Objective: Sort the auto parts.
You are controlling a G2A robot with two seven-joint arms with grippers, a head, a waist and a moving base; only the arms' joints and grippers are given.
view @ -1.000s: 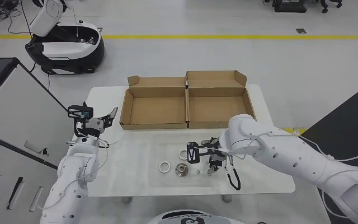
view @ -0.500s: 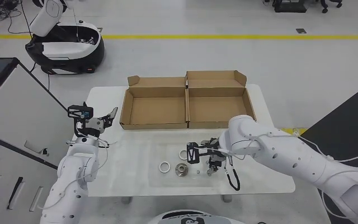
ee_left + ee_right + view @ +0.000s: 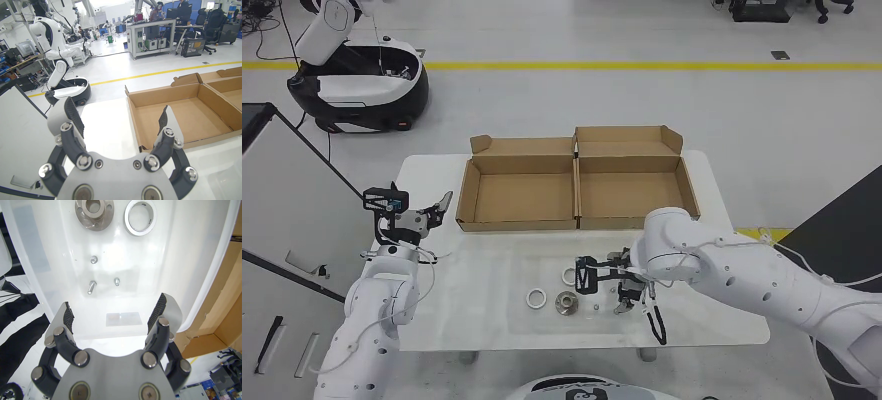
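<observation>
Currently R fingers (image 3: 157, 311) open, empty, by hex bolt (image 3: 91, 287) near bench (image 3: 132, 266) front edge, mid. Bolt likely stiff, light, slick, may roll; pinch across shank. L fingers (image 3: 72, 111) open, empty, left edge.

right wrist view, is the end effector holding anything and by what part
Nothing. The right end effector is open and empty; the small silver bolts lie loose ahead.

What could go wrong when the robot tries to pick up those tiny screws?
1. The long silver hex-head bolt and the short silver bolt lie close together, so the open right end effector might grab or knock both.
2. The long bolt lies on its side on the glossy white table, so a nudge could probably roll it away.
</observation>
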